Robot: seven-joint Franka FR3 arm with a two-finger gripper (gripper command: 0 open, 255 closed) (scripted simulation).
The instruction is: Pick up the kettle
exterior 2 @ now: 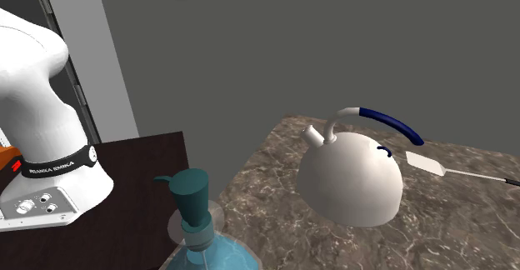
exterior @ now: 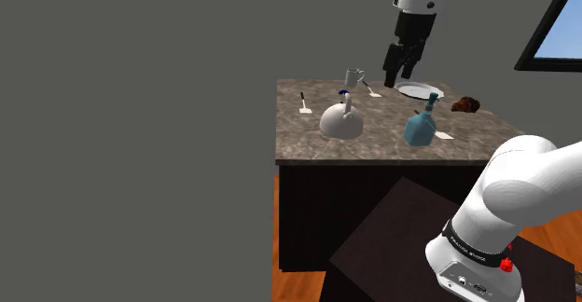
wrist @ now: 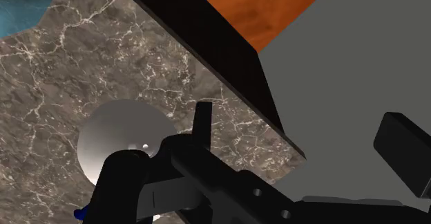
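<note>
White round kettle with a blue handle sits on the brown stone counter.
Black gripper hangs up over that counter, well apart from the kettle, its two fingers spread open and holding nothing.

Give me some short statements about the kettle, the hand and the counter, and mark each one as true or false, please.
1. The white kettle stands on the marbled counter. True.
2. The hand is shut on the kettle's handle. False: the hand is open and hangs in the air, apart from the kettle.
3. A teal bottle stands on the same counter. True.
4. The kettle sits on the white plate. False: it stands on the counter itself, apart from the plate.
5. The handle is partly dark blue. True.
</note>
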